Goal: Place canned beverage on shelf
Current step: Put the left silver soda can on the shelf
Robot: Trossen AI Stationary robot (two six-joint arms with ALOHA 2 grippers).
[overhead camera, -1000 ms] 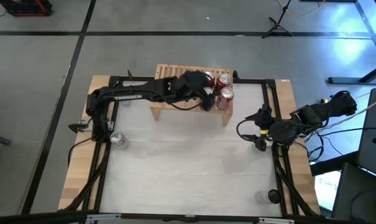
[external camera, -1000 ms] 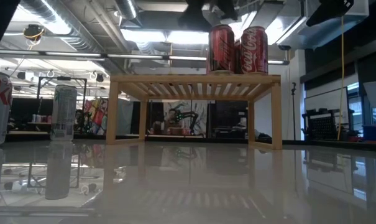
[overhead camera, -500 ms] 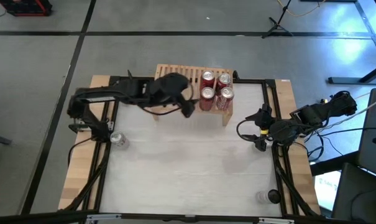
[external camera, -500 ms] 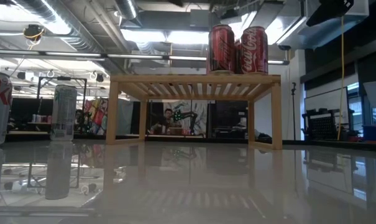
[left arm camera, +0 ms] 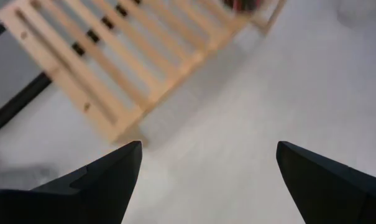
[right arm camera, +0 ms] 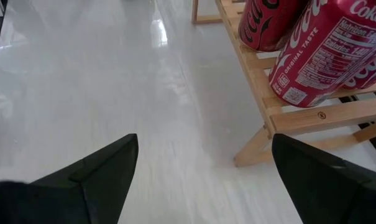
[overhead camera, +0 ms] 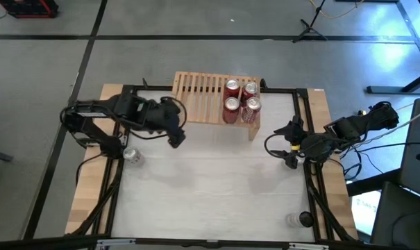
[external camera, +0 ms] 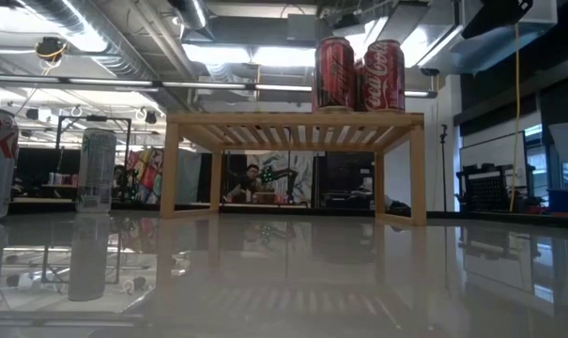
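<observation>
Overhead looks straight down; low camera level; both share the shelf (overhead camera: pixel 213 97).

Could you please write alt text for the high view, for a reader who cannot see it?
Four red cans stand clustered on the right end of a light-wood slatted shelf at the table's far edge. The left gripper, open and empty, hangs over the white tabletop just in front of the shelf's left end. The right arm waits at the table's right edge.

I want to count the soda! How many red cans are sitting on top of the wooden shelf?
4. On the shelf, at its right end, stand four red cans in a square: back-left, back-right, front-left, front-right. None looks hidden.
</observation>
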